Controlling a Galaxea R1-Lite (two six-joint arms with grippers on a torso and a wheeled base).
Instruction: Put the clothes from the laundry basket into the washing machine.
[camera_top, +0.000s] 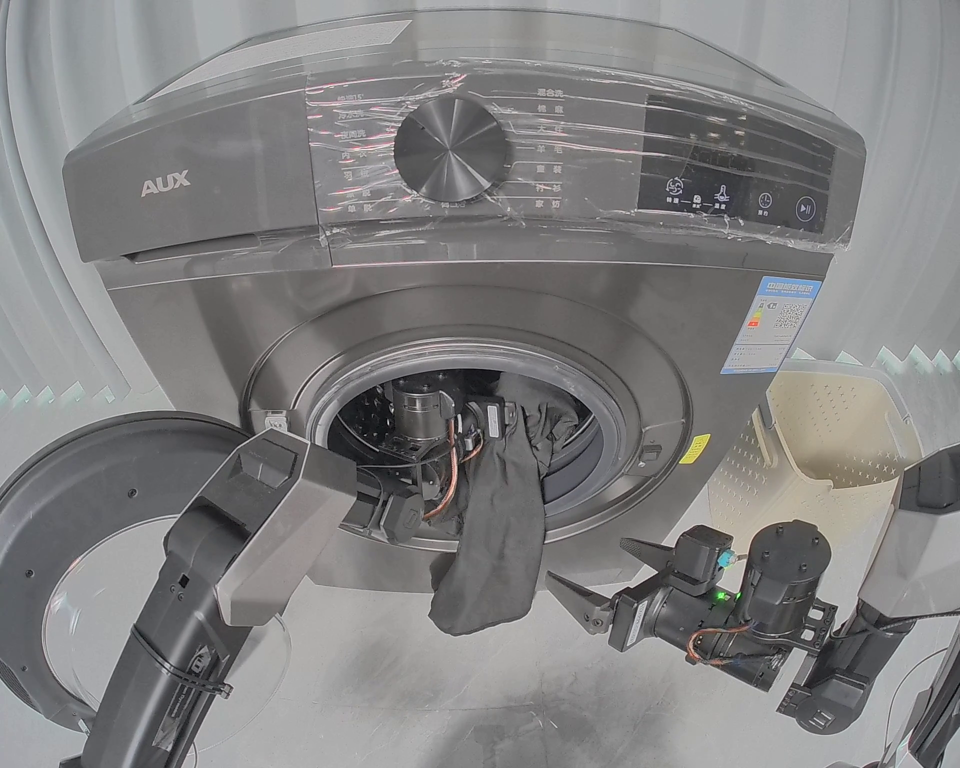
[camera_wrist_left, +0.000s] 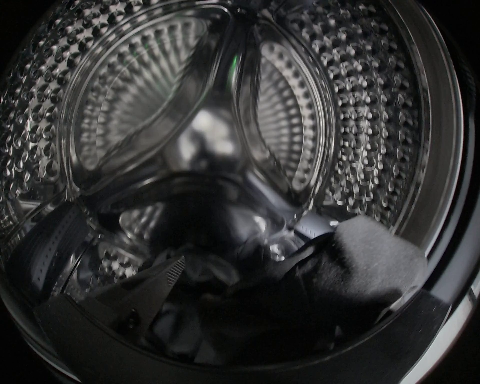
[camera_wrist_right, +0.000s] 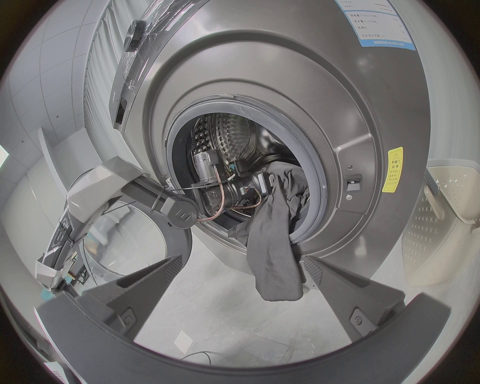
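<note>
Left gripper (camera_wrist_left: 250, 270) and right gripper (camera_top: 590, 562) gape empty. Dark garment (camera_top: 495, 540) overhanging the washing machine (camera_top: 600, 300) rim may slide out.

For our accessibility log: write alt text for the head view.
A dark grey garment hangs half out of the open washing machine, with the left arm inside the drum. The right claw, open, is low in front, near a cream laundry basket.

Dark grey garment (camera_top: 495, 540) droops over rim of open washing machine (camera_top: 560, 300); cream laundry basket (camera_top: 830, 450) just beside.
</note>
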